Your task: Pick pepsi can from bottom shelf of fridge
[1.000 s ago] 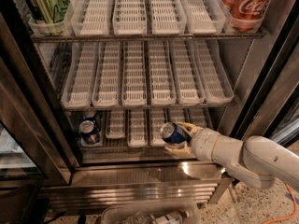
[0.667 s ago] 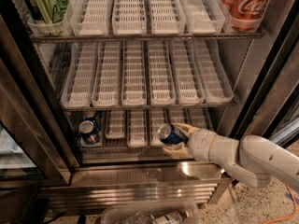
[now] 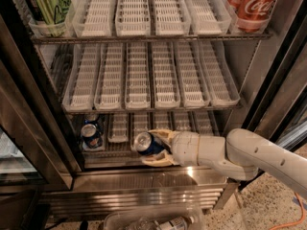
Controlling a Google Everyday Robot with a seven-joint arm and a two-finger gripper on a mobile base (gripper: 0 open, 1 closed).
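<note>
The fridge [image 3: 280, 75] stands open before me, with wire racks and white slotted trays. My gripper [image 3: 149, 146] reaches in from the right at the front of the bottom shelf [image 3: 120, 152]. It is shut on the pepsi can [image 3: 144, 142], a dark blue can with a silver top. One finger lies above the can and one below it. The can is tilted, its top facing left and toward the camera. It hangs just above the steel ledge [image 3: 144, 174].
A second dark blue can [image 3: 91, 133] stands at the left of the bottom shelf. A green can [image 3: 45, 4] is top left and a red Coca-Cola can [image 3: 254, 4] top right. The glass door [image 3: 19, 143] is at left. A clear bin [image 3: 158, 220] sits on the floor below.
My gripper and the pepsi can have moved left and out toward the shelf's front edge. The can at left has not moved.
</note>
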